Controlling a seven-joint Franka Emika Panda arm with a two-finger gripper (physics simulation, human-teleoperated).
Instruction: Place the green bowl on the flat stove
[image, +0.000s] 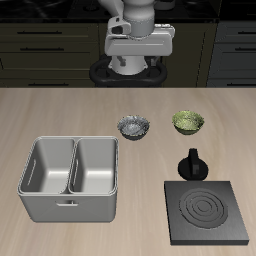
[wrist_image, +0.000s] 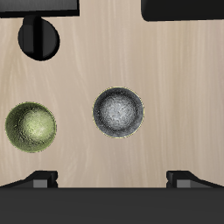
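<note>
The hand (image: 139, 62) hangs high and empty, fingers spread wide. Reaching is the step: it must descend over the green bowl (image: 188, 122), well short of the stove (image: 208, 213).

No readable text, labels, brands or numbers appear in either view. No signs show on anything either.

The green bowl (image: 188, 122) (wrist_image: 31, 126) sits upright on the table, farther back than the flat black stove (image: 208, 212) with dark rings.
</note>
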